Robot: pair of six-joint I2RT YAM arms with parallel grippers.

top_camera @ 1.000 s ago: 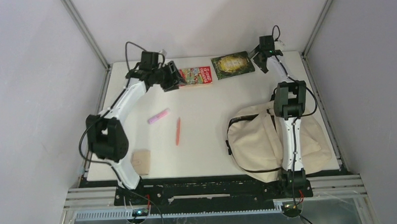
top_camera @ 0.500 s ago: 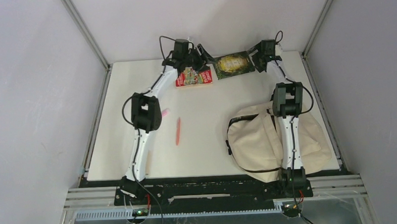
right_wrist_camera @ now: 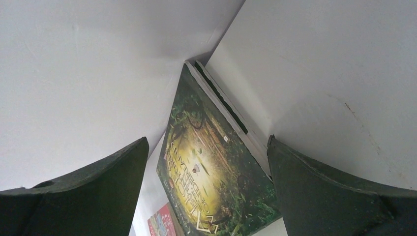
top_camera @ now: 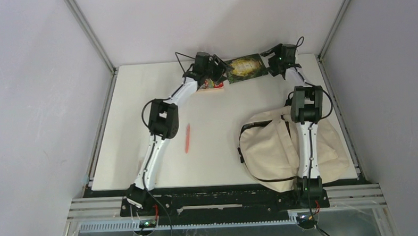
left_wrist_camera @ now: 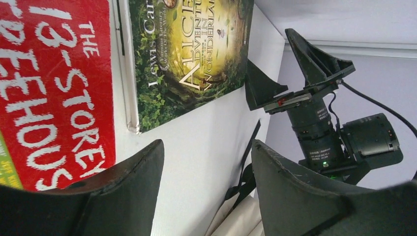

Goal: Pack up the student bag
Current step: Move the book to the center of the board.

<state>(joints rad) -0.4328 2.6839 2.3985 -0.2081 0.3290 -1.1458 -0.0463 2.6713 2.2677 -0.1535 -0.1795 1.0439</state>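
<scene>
While the student bag (top_camera: pixel 272 147) slumps on the near right of the surface (top_camera: pixel 131 95), seemingly with nothing packed though its opening is hard to read, both arms reach the far edge. The left end effector (left_wrist_camera: pixel 206 147) hangs open and empty by the red book (left_wrist_camera: pixel 54 88). The right end effector (right_wrist_camera: pixel 206 142) gapes wide at the green book (right_wrist_camera: pixel 211 182). Books and orange pen (top_camera: pixel 187 138) are all left to pack.

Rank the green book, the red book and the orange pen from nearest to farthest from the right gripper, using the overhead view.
1. The green book, at the far edge, right beside the right gripper and its open fingers.
2. The red book, just left of the green one.
3. The orange pen, mid-table, toward the arm bases.
</scene>
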